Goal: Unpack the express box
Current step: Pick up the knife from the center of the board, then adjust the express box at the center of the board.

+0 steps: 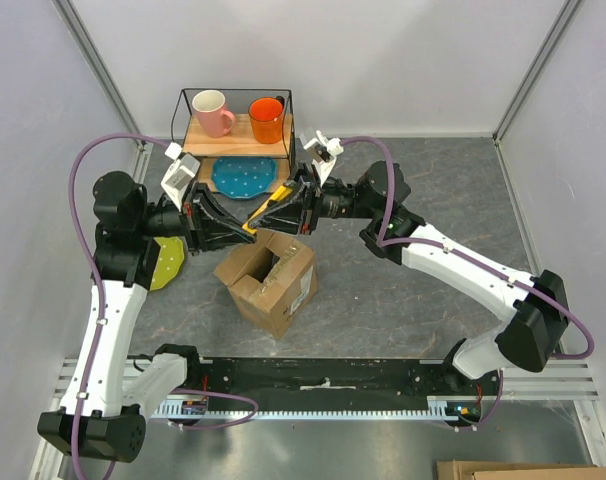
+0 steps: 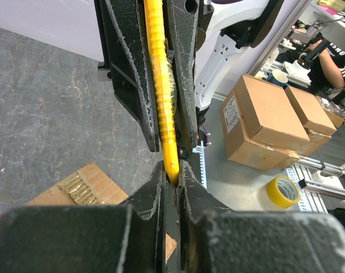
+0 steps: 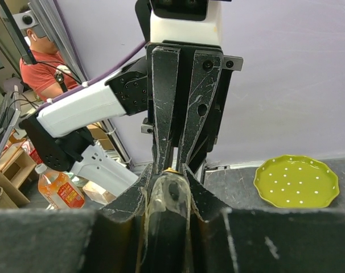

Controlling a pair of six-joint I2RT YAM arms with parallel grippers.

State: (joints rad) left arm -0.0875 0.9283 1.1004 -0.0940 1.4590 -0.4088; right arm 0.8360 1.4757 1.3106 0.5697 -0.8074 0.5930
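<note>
Top external view: the express box (image 1: pixel 268 282) stands on the grey worktop (image 1: pixel 403 300) with its top flaps open. Over the far side of the box, the two arms meet tip to tip. The left jaws are shut tight on one end of a long yellow tool (image 1: pixel 263 212). The right jaws are pressed in on the other end of the same tool, with almost no gap showing. In the left wrist view the yellow tool runs straight from one pair of jaws into the other. To the left of the box lies a green plate (image 1: pixel 166 262). Behind the box is a blue plate (image 1: pixel 243 176). Farther behind the box is a wire rack (image 1: pixel 288 110) holding a pink mug (image 1: pixel 211 110) and an orange mug (image 1: pixel 266 118).
</note>
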